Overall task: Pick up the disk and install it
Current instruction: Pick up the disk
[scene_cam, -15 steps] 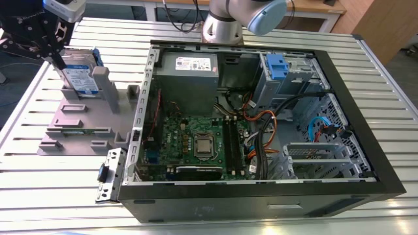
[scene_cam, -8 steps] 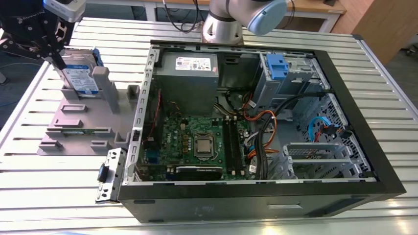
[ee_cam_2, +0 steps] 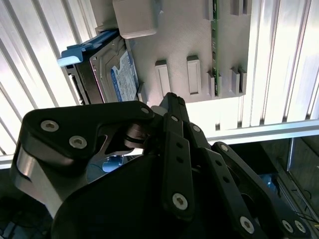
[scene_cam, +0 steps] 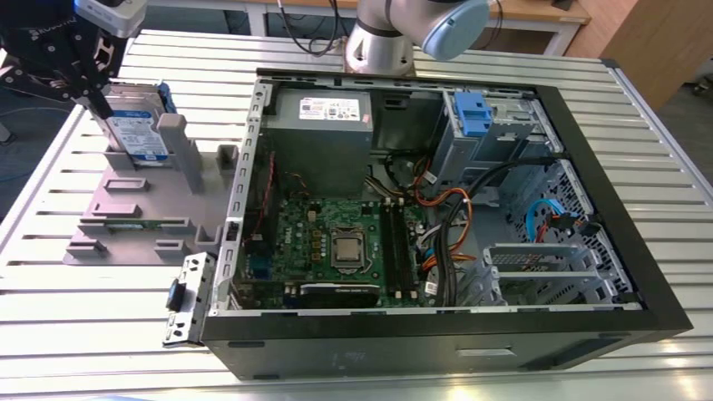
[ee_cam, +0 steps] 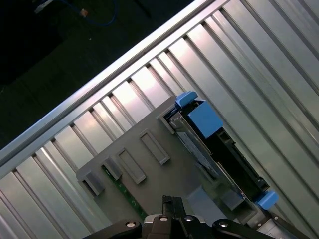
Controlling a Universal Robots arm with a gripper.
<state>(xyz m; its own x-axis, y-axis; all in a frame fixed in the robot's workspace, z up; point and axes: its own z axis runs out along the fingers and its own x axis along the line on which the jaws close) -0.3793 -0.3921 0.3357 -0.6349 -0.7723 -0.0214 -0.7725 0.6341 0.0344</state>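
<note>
Slatted aluminium table [scene_cam: 67, 334], bright with glare — beyond its far edge a wooden-topped desk [scene_cam: 529, 12], a wooden cabinet [scene_cam: 652, 42] by the far corner — dark floor [scene_cam: 17, 167] alongside.

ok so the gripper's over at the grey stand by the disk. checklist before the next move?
1. Seating of the disk in the grey stand: ok, it stands upright between the posts.
2. Position of the gripper: ok, it is right at the disk's upper edge in the exterior view.
3. Secure hold on the disk: no, the gripper is shut on nothing.
4. Access to the computer case: ok, its side is open and the inside is exposed.
5. Free slot in the drive bay: cannot tell; a blue bracket sits there.
6. Clearance from the cables: cannot tell; they run close beside the bay.
</note>
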